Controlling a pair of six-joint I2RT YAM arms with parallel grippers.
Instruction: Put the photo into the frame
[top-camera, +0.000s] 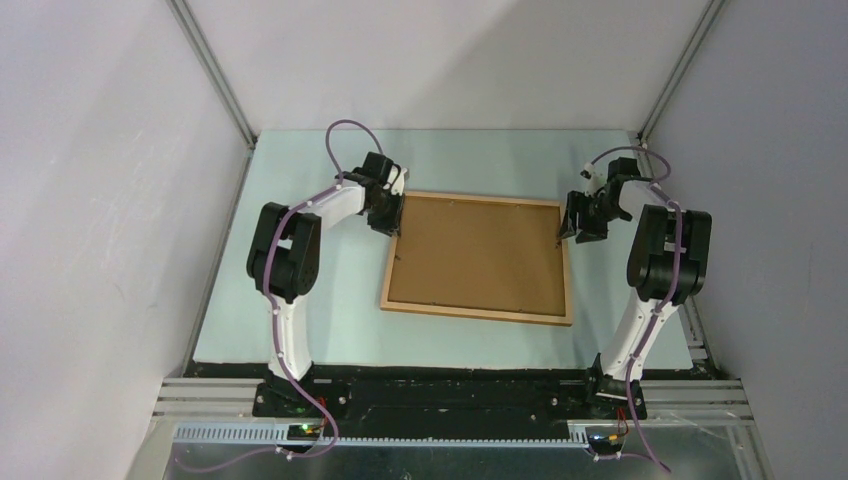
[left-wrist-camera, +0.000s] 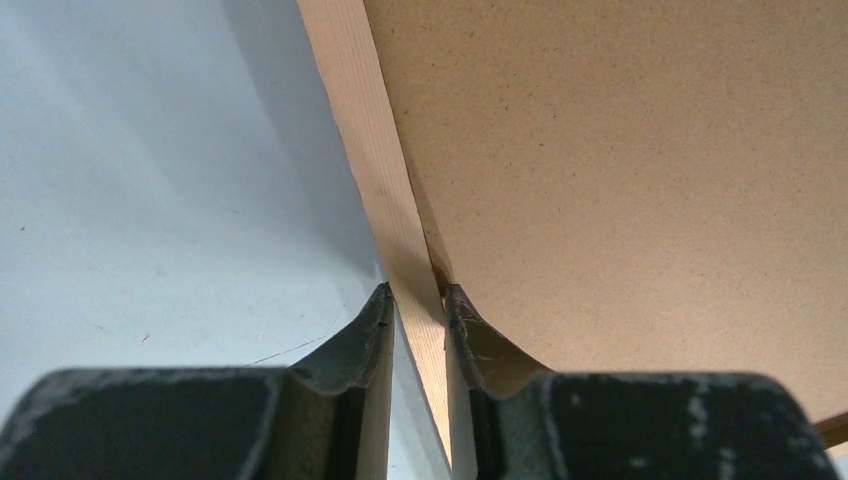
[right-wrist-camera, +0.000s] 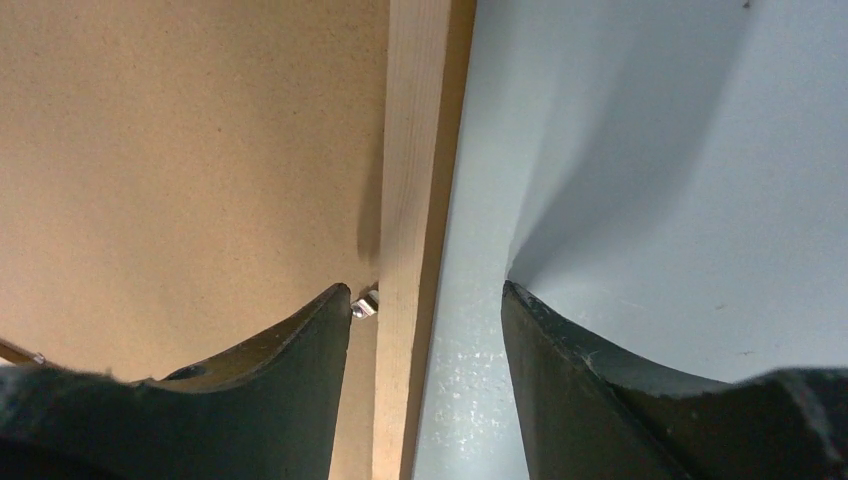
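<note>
Frame, thin pale-wood rectangle, lying flat mid-table, speckled brown fibreboard back facing up, left gripper pinched onto its left rail, right gripper open, astride the right rail

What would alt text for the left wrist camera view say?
The left gripper pinches the frame by its thin light-wood edge. The brown backing board fills the right side; the pale table lies to the left.
</note>
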